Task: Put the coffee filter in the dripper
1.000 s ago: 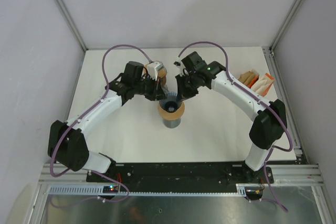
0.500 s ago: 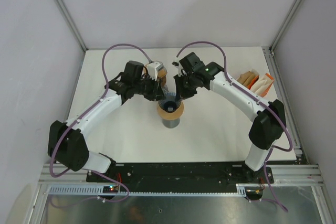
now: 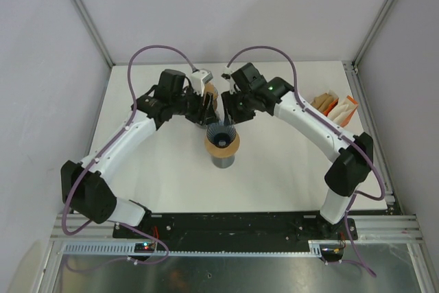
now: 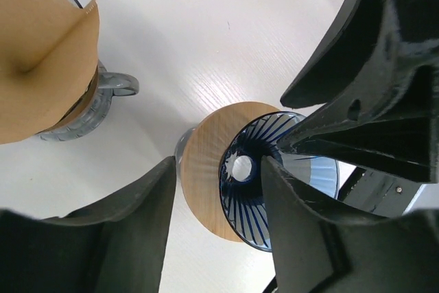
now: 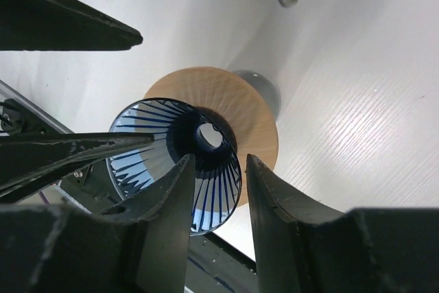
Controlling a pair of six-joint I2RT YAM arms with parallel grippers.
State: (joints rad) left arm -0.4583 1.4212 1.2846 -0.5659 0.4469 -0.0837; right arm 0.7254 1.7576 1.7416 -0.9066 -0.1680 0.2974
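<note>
Finding: dripper [image 4: 236, 200] empty; coffee filter [image 4: 41, 53] sits just behind it, ungrasped; left fingers [image 4: 123, 238] and right fingers [image 5: 164, 217] spread, holding nothing.

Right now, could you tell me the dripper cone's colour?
The dripper cone is translucent blue with dark radial ribs, clearest from the left wrist.

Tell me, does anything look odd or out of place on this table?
One thing: the brown paper filter stands in a grey handled vessel beside the blue dripper, and the dripper's ribbed cone is bare inside. Apart from that, nothing looks spilled, tipped over or broken as far as these views show.
</note>
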